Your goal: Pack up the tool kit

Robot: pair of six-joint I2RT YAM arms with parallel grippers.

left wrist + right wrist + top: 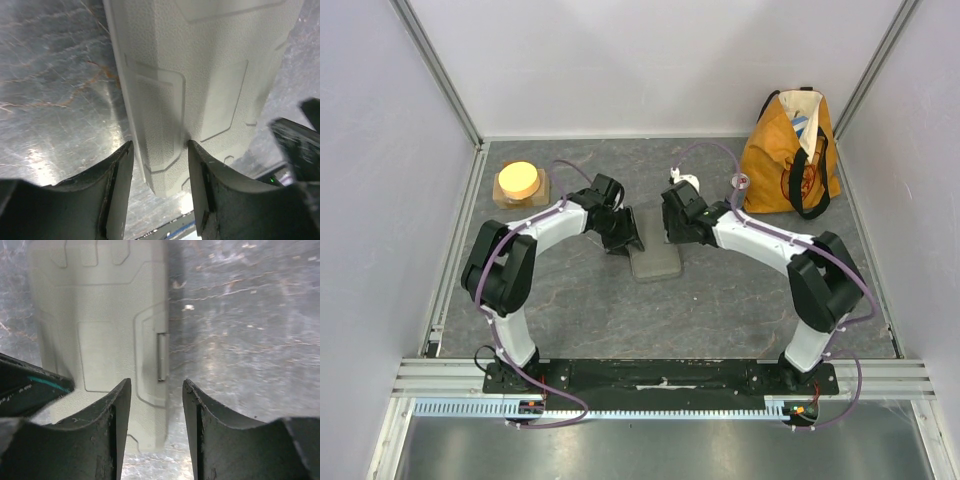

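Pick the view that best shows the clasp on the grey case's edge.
Right wrist: the clasp shows close up on the grey case's right edge. Left wrist shows only moulded panels on the case; in the top external view it is too small to make out.

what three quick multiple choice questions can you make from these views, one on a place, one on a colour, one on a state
1. Where does the orange tote bag stand on the table?
A. far right corner
B. far left corner
C. near edge, between the arm bases

2. What colour is the case?
A. red
B. grey
C. blue

3. How does the case lie?
A. lid standing upright
B. closed and flat
C. open, with tools showing

Answers:
1 A: the top view shows the bag against the far right walls.
2 B: the case is pale grey in all three views.
3 B: only its moulded outer shell shows, flat on the table.
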